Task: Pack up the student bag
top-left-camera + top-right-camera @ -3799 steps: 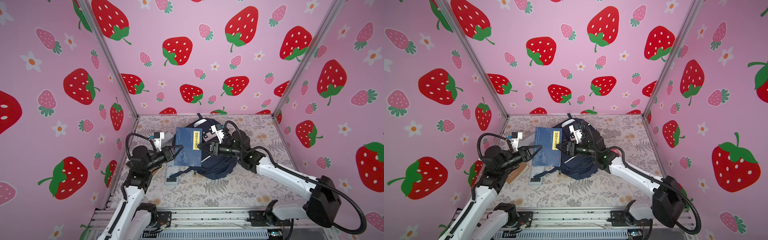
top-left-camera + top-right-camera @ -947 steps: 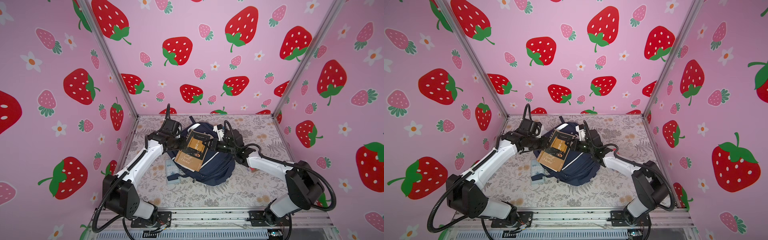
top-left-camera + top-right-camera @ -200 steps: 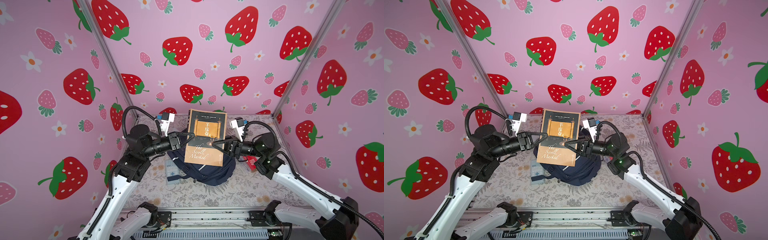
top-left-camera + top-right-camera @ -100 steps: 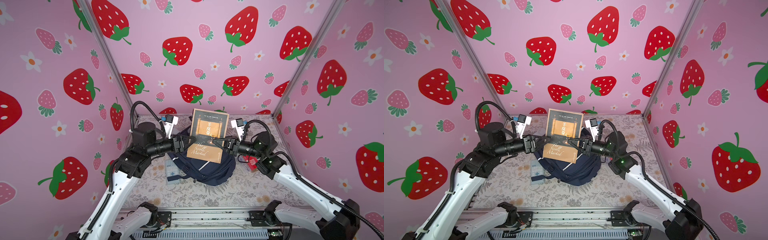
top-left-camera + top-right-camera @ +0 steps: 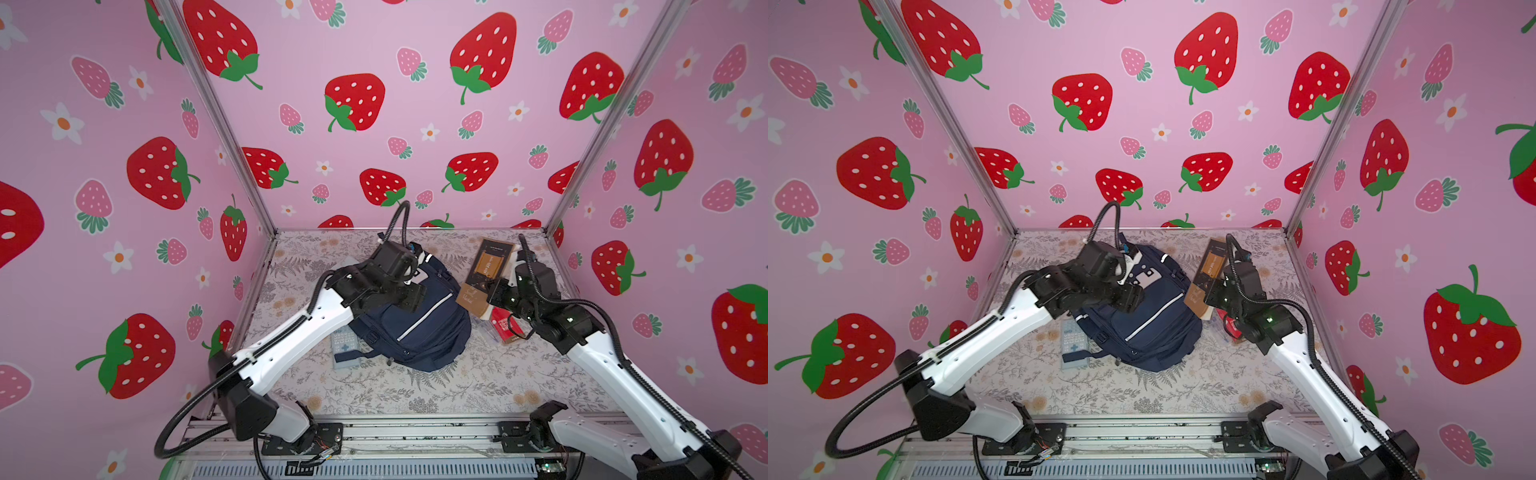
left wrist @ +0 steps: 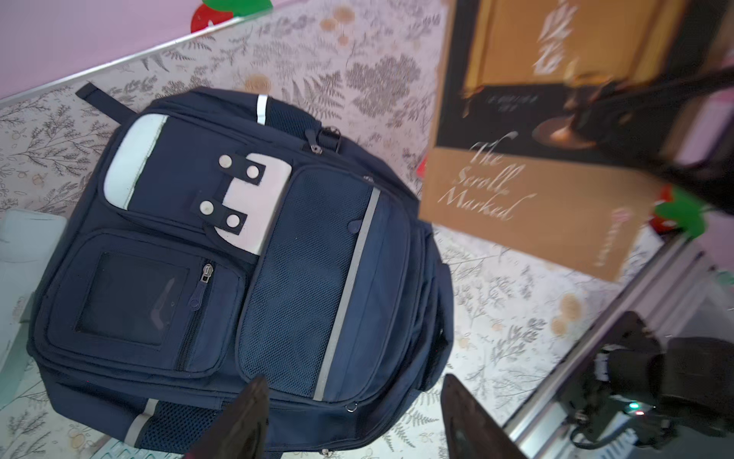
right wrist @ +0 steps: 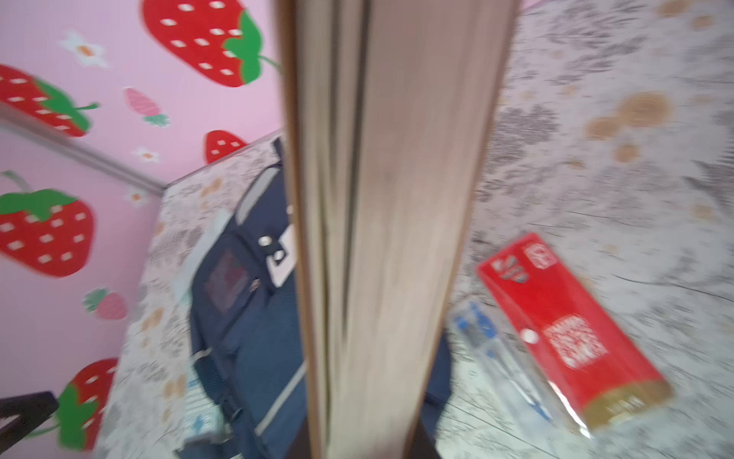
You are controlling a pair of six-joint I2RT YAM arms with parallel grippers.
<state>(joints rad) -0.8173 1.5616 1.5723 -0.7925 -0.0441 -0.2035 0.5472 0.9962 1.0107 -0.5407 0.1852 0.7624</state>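
- The student bag (image 5: 415,328) lies flat, front up, in the middle of the mat. Its pockets look zipped, so I'd guess nothing goes in yet.
- Left gripper (image 6: 352,383) hovers right over the bag, jaws spread wide and empty — probably lining up on a zipper.
- Right gripper (image 5: 493,289) is clamped on the book (image 5: 488,262), held just beside the bag — out of the way, I reckon.

Under the left fingers (image 6: 246,417), on the worktop (image 5: 478,386): student bag (image 5: 415,328). Between the right fingers (image 5: 493,289), beside the bag and tilted: book (image 5: 488,266). Below them, side by side on the worktop: packet (image 5: 503,328), pen pack (image 7: 500,353). On the bag's opposite side, touching it: flat case (image 5: 345,349).
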